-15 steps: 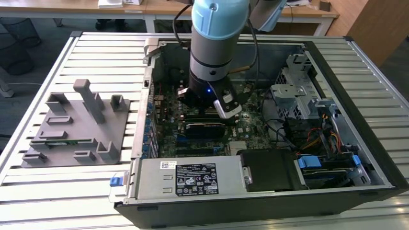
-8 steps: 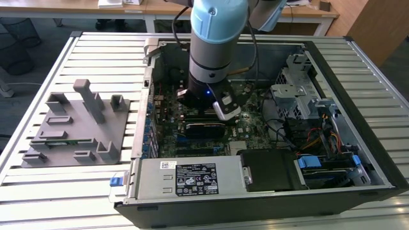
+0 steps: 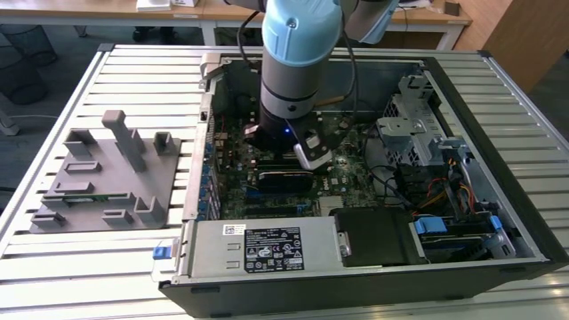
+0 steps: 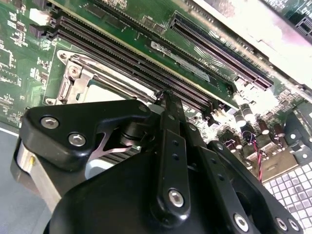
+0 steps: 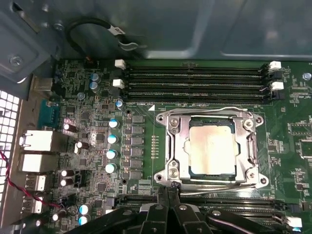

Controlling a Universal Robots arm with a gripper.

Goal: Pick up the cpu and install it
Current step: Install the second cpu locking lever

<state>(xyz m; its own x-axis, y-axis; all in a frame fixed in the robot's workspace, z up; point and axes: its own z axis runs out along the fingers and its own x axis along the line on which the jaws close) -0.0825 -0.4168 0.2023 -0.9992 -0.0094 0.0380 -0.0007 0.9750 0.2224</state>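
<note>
The cpu lies flat in the motherboard socket, its silvery top showing inside the metal socket frame. A pale corner of the cpu also peeks out past the gripper body in the second wrist view. My gripper is shut with its two black fingers pressed together and nothing between them. Its tips hover at the rim of the socket frame, beside the cpu and not on it. In the exterior view the arm reaches straight down into the open computer case.
Long memory slots run along both sides of the socket. Capacitors and rear ports stand close by. Outside the case, a grey fixture holds a green memory stick. A drive cage and power supply crowd the case.
</note>
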